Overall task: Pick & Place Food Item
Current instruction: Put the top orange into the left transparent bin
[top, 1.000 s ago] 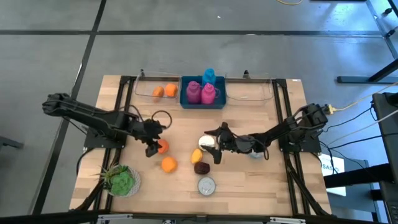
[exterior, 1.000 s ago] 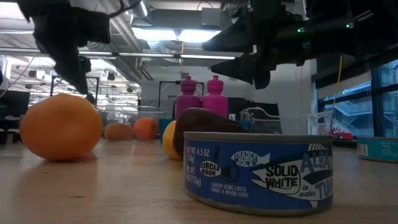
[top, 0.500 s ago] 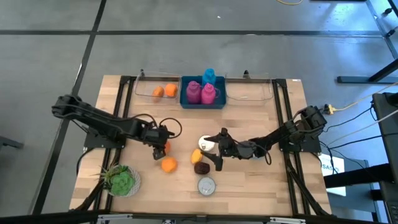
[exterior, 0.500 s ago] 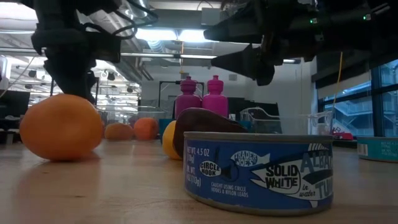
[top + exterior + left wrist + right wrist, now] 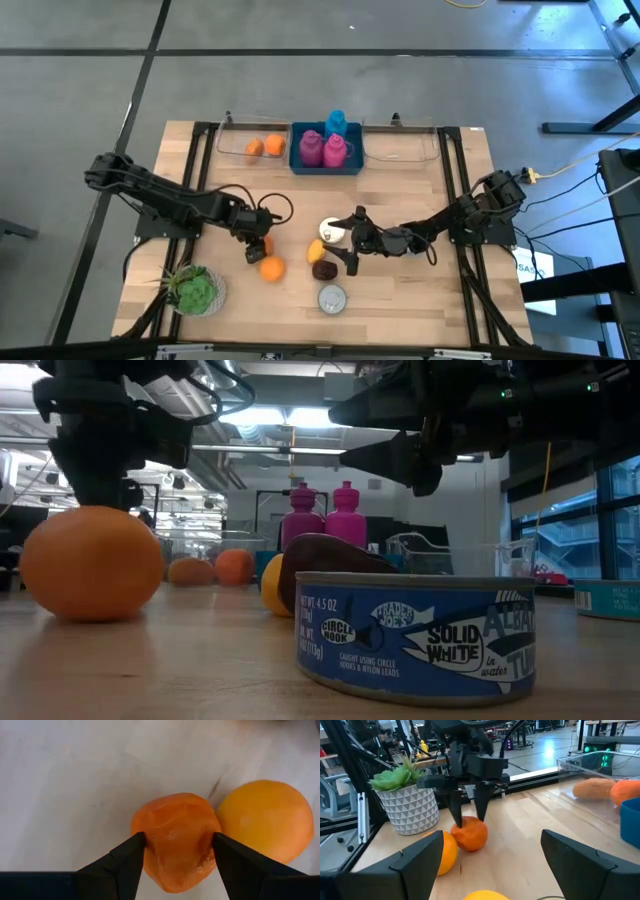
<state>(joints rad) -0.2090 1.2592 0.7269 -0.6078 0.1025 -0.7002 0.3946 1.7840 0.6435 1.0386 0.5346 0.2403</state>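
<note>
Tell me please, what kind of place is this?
Probably a robotics lab in an open industrial workspace: a wooden table fitted with two robot arms, exposed ceiling ducts and strip lights overhead, and more workbenches standing on a concrete floor behind.

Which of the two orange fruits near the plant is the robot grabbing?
The darker, reddish-orange fruit, sitting between the left gripper's jaws. The smoother, yellower orange beside it lies outside them.
</note>
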